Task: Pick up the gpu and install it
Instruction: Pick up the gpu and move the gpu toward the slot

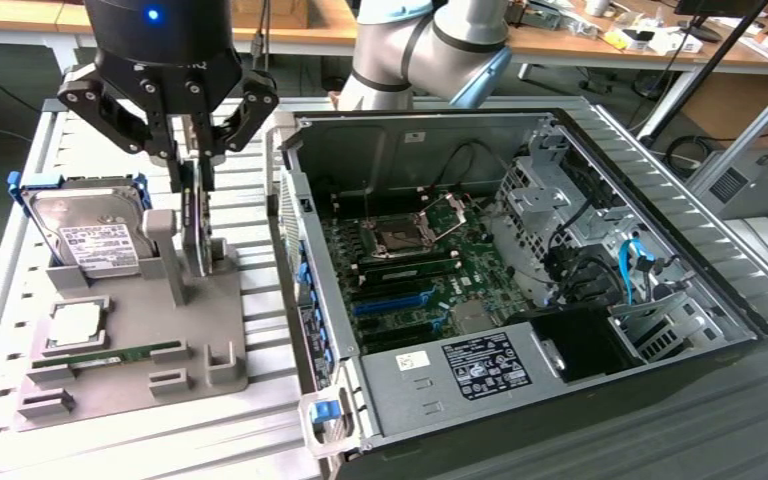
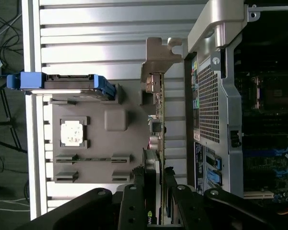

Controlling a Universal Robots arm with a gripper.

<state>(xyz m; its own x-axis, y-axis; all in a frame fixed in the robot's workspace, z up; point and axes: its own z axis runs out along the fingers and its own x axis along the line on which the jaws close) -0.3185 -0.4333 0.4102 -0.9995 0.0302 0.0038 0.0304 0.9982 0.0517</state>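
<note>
The gpu (image 1: 199,235) is a thin dark card held on edge above the grey holder tray (image 1: 224,330), left of the open computer case (image 1: 518,120) in the exterior view. In the wrist view I see the gpu (image 2: 157,129) edge-on, with its silvery bracket (image 2: 158,57) at the far end. My gripper (image 1: 195,185) is down over the card's top edge, with one finger on each side, shut on it. From the wrist, the gripper (image 2: 159,191) holds the card close between its black fingers (image 2: 141,191). The card's lower edge is clear of the holder.
On the tray lie a silver hard drive (image 1: 91,235) in a blue frame, a CPU chip (image 1: 75,325) and a green memory stick (image 1: 104,357). Inside the case, the motherboard's blue slots (image 1: 398,302) lie near the wall beside the tray. Cables and drive cages (image 1: 558,200) crowd its far side.
</note>
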